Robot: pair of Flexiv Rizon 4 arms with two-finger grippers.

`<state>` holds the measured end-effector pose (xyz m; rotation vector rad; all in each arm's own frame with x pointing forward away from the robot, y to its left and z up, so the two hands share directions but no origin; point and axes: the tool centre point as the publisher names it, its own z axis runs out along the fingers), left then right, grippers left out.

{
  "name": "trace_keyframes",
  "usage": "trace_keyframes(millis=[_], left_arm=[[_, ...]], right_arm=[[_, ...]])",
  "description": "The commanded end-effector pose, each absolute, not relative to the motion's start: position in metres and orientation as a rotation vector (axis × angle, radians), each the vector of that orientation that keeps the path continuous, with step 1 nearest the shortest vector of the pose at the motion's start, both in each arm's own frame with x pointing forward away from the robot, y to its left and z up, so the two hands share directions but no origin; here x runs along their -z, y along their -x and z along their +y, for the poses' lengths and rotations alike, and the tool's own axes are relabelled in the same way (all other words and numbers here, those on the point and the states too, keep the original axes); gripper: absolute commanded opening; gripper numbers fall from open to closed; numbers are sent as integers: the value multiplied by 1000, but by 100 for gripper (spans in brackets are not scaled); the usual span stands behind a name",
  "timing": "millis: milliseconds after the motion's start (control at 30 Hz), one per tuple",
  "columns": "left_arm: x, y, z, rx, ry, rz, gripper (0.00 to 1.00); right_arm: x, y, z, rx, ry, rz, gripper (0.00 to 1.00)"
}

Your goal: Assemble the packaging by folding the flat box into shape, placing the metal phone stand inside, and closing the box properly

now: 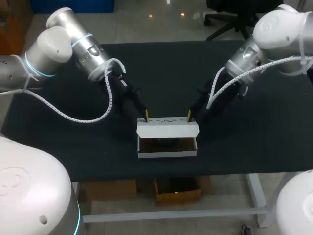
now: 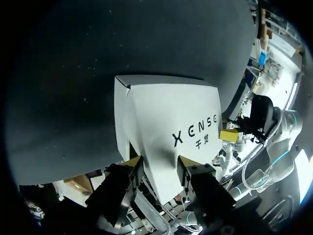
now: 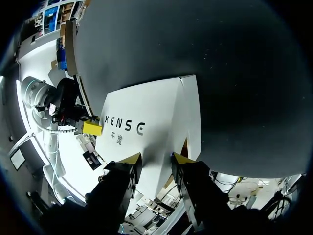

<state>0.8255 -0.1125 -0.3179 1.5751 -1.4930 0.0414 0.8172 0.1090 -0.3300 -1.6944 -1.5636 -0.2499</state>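
1. The box (image 1: 167, 152) is sitting close to the near edge of the table (image 1: 254, 147), about midway along it. We are judging the folding step done, since it is standing as a formed white tray with its walls up, not lying flat.
2. Its near side is gaping open and showing a brown inside. Something dark is lying in there, which we are taking for the metal phone stand (image 1: 164, 143), though it is too dim to be sure. If we are reading it rightly, the placing step is done too.
3. The lid (image 1: 167, 128) is standing raised along the box's far side and leaning over the opening without being down. Closing is therefore the part we are counting as left.
4. The left gripper (image 1: 146, 117) is sitting at the lid's far left corner. In the left wrist view its fingers (image 2: 131, 164) are standing part open with their tips at the white panel, so we are not calling it clamped on the lid.
5. The right gripper (image 1: 190, 117) is sitting at the lid's far right corner. In the right wrist view its fingers (image 3: 131, 160) are standing apart at the panel the same way, so it too is not gripping the lid.
6. Farther back, both arms are coming in from the table's far left and far right corners. We are reckoning that the lid needs bringing down evenly, with its front flap tucked in, or it is likely to skew.
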Motion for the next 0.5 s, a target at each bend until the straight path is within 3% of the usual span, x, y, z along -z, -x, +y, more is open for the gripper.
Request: trace_keyframes(millis=[33, 500], left_arm=[[318, -828, -119, -34, -1563, -1487, 45], [319, -832, -119, -21, -1552, -1465, 46]], right_arm=[[327, -819, 115, 248, 1682, -1562, 37], [327, -824, 115, 255, 1660, -1543, 38]])
